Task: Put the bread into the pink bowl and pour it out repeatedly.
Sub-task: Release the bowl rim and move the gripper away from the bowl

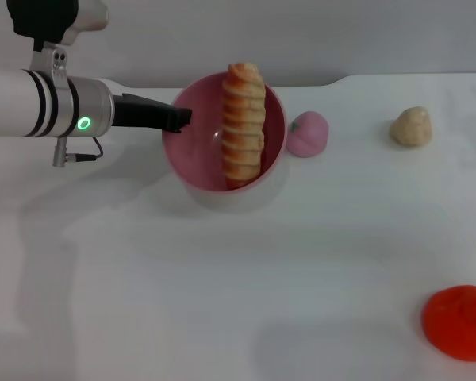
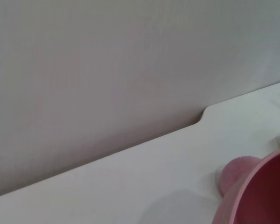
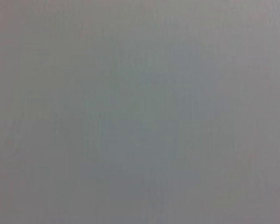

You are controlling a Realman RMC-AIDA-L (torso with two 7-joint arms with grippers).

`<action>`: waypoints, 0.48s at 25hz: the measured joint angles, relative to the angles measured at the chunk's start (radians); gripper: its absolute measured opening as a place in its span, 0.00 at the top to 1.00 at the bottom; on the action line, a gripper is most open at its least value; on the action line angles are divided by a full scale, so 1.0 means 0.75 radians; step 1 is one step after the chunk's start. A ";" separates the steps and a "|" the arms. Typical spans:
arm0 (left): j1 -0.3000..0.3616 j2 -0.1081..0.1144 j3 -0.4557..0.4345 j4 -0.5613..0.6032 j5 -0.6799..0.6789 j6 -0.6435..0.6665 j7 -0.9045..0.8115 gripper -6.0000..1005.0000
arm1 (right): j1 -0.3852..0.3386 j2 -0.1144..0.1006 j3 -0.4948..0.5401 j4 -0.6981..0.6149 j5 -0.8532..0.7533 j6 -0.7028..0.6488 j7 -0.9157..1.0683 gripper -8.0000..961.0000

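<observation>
Left hand pinches the bowl rim, bread inside; judged: tip slowly rightward, keeping the pinch firm, toward bare tabletop.

smooth, faintly glossy plastic for the pink bowl; ridged, matt striped crust on the bread; matt white top on the table; glossy white shell with black bands on the left arm.

One bread, one pink bowl (plus three other toys)
</observation>
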 joint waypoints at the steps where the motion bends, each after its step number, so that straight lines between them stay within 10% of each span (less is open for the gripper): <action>1: 0.000 -0.001 -0.001 0.001 -0.003 0.002 0.000 0.94 | 0.001 0.000 0.001 0.007 0.000 -0.004 0.000 0.55; 12: -0.009 -0.008 0.004 -0.002 -0.012 0.017 -0.001 0.94 | 0.005 0.000 0.032 0.039 0.000 -0.092 -0.052 0.55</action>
